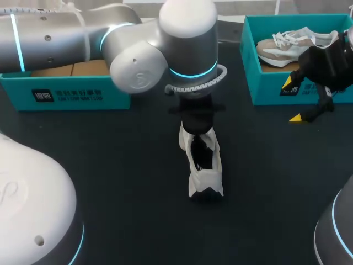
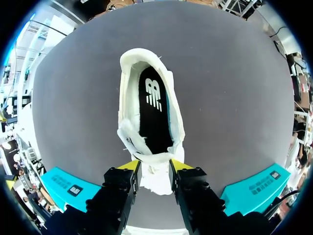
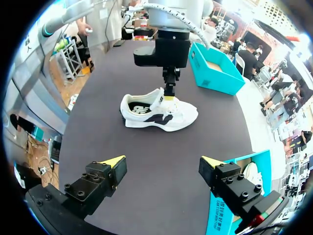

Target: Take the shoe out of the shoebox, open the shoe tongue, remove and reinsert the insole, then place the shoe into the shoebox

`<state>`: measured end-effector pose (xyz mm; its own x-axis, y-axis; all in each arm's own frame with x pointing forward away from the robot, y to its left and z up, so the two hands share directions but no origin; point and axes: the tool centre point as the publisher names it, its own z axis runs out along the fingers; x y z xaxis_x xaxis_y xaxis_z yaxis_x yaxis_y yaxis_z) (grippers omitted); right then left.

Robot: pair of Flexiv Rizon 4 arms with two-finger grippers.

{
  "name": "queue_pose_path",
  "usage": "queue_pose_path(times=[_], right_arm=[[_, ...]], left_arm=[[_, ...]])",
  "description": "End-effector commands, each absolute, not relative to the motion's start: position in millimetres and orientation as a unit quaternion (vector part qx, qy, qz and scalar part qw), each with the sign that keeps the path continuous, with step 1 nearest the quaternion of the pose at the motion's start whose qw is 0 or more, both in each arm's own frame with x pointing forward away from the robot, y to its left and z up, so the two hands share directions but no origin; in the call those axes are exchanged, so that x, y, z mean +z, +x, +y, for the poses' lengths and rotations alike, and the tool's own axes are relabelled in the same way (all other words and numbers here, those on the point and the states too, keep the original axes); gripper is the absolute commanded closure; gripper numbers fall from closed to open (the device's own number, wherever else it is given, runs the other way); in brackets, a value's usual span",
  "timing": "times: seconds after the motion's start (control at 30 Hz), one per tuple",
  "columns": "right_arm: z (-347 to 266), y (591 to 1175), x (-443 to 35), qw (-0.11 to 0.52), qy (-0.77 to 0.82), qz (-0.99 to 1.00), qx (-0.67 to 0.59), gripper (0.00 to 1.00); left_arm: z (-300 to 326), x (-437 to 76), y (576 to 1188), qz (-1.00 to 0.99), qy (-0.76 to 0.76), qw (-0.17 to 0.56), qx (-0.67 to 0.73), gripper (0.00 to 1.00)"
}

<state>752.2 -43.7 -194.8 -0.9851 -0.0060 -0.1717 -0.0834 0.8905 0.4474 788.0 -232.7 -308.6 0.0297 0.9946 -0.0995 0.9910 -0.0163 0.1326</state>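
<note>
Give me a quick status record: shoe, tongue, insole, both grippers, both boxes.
shoe: out of the box, standing on its sole mid-table
tongue: pinched from both sides and lifted
left gripper: shut on the tongue, above the shoe
insole: black, lying inside the shoe
right gripper: open, empty, beside the right shoebox
right shoebox: holds a second shoe
left shoebox: partly hidden by the left arm, no shoe visible in it

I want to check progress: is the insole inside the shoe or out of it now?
Inside. The black insole lies in the white shoe, visible through its open top.
</note>
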Motion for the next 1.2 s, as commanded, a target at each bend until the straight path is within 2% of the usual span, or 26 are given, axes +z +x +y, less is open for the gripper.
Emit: queue_pose_path(times=[0.03, 0.1, 0.23, 0.3, 0.5, 0.73, 1.03, 1.2], right_arm=[[-42.6, 752.7, -195.7, 0.083, -0.022, 0.969, 0.231, 0.00], [-42.6, 752.7, -195.7, 0.083, -0.022, 0.969, 0.231, 0.00], [-42.6, 752.7, -195.7, 0.083, -0.022, 0.969, 0.231, 0.00], [-42.6, 752.7, -195.7, 0.083, -0.022, 0.969, 0.231, 0.00], [-42.6, 752.7, -195.7, 0.083, -0.022, 0.969, 0.231, 0.00], [-42.6, 752.7, -195.7, 0.083, -0.022, 0.969, 0.231, 0.00], [-42.6, 752.7, -195.7, 0.083, -0.022, 0.969, 0.231, 0.00], [-42.6, 752.7, -195.7, 0.083, -0.022, 0.969, 0.231, 0.00]], left_arm=[[-229.7, -310.2, 781.8, 0.694, 0.715, 0.082, 0.009, 0.64], [-228.2, -310.7, 778.7, 0.694, 0.716, 0.082, 0.007, 0.65], [-227.9, -315.5, 774.5, 0.695, 0.714, 0.080, 0.001, 0.77], [-227.6, -318.1, 771.9, 0.697, 0.713, 0.077, -0.002, 0.78], [-224.0, -313.6, 763.6, 0.697, 0.713, 0.076, -0.005, 0.79], [-229.8, -300.7, 768.4, 0.696, 0.714, 0.074, -0.002, 0.75], [-231.8, -322.4, 754.5, 0.702, 0.710, 0.063, -0.006, 0.83], [-226.8, -323.7, 744.6, 0.722, 0.690, 0.055, -0.028, 0.96]])
